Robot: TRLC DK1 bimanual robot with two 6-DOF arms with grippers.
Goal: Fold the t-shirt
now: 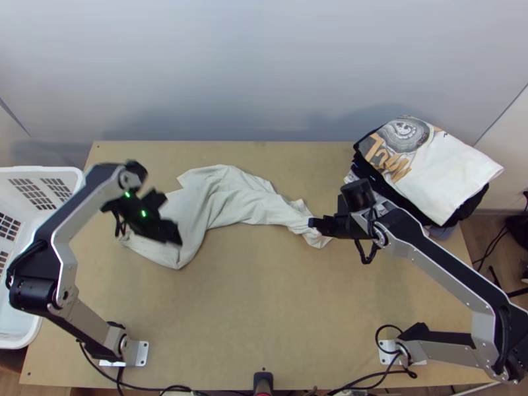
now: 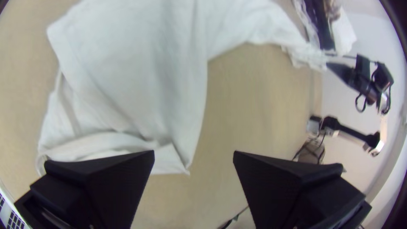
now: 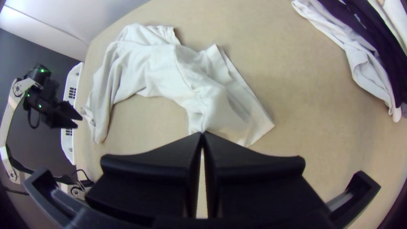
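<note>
The off-white t-shirt [image 1: 224, 198] lies bunched and stretched across the upper middle of the table, wide at its left part and narrow toward the right. My left gripper [image 1: 168, 214] is over its left part in the top view. In the left wrist view the left gripper [image 2: 194, 154] stands open, with the shirt [image 2: 140, 76] below and nothing between its fingers. My right gripper [image 1: 317, 224] is at the shirt's narrow right end. The right wrist view has the right gripper [image 3: 202, 135] shut on an edge of the shirt [image 3: 157, 63], its fingertips together.
A pile of folded clothes [image 1: 455, 171], a white printed one on top, sits at the table's back right. A white plastic basket [image 1: 49, 175] stands beyond the left edge. Bare wood [image 1: 264, 297] lies between the arm bases.
</note>
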